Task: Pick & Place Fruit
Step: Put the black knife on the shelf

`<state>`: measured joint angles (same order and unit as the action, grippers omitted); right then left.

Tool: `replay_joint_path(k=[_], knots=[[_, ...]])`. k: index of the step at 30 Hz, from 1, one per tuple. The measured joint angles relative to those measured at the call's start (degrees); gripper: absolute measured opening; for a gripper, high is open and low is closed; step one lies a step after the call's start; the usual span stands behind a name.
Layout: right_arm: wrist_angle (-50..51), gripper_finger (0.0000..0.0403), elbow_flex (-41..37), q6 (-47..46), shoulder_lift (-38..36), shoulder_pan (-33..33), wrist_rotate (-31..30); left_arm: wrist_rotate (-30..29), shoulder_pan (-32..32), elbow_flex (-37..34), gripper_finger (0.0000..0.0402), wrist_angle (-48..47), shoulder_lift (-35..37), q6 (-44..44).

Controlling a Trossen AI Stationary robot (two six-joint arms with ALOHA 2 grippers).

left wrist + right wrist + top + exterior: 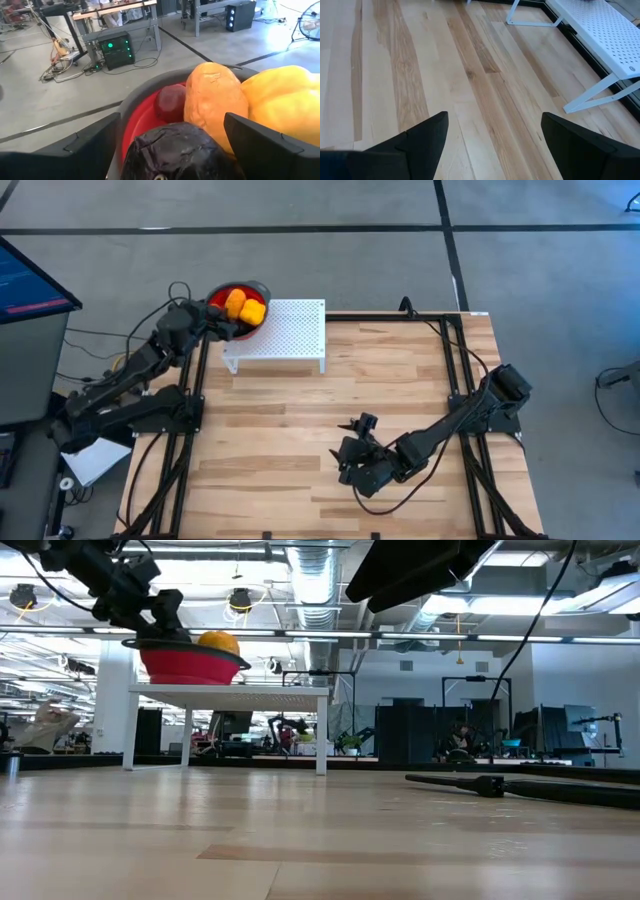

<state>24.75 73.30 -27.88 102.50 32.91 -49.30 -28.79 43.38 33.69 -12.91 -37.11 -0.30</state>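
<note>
Two wide-spread end effectors: left [172,145] over wrinkled purple fruit [180,152] in the smooth red colander [142,117]; right [492,142] above woodgrain table [395,75].

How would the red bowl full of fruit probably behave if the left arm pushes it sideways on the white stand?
The red bowl sits near the corner of the white stand, overhanging the edge, so a push could tip it off. The fruit is heaped above the grey rim, so pieces may roll out. It probably slides easily, since the perforated top looks smooth.
</note>
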Motion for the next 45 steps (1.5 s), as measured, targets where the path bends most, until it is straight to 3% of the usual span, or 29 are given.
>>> replay_joint_path(k=[14,17,22,25,28,32,38,45], knots=[[-0.06,0.0315,0.00,-0.02,0.00,-0.85,0.00,5.17,0.00,4.02,0.0335,-0.47,-0.04,1.55],[-0.18,0.0315,0.00,-0.04,0.00,-1.25,0.00,10.41,-0.02,4.02,0.0333,-0.23,-0.02,1.55],[-3.55,0.0315,-1.97,3.26,-0.13,-1.99,0.01,25.44,-3.48,4.05,0.0318,0.33,0.74,1.20],[-11.73,0.0315,-6.67,6.86,-0.08,-2.97,2.29,29.28,-9.65,4.05,0.0303,0.46,0.75,-0.37],[-21.98,0.0315,-11.70,7.52,-0.07,-4.47,5.88,29.22,-18.52,4.05,0.0286,0.59,0.48,-1.06],[-31.33,0.0315,-17.72,7.50,-0.16,-6.00,9.14,24.28,-31.92,4.05,0.0259,0.54,-0.26,-1.93],[-22.63,0.0315,-21.09,3.04,-6.42,-4.78,9.42,15.68,-50.28,4.09,0.0219,1.48,-3.14,-5.15],[-3.34,0.0315,-21.18,-9.45,-13.58,3.48,9.46,6.99,-67.56,4.11,0.0181,7.42,-15.35,-8.36]])
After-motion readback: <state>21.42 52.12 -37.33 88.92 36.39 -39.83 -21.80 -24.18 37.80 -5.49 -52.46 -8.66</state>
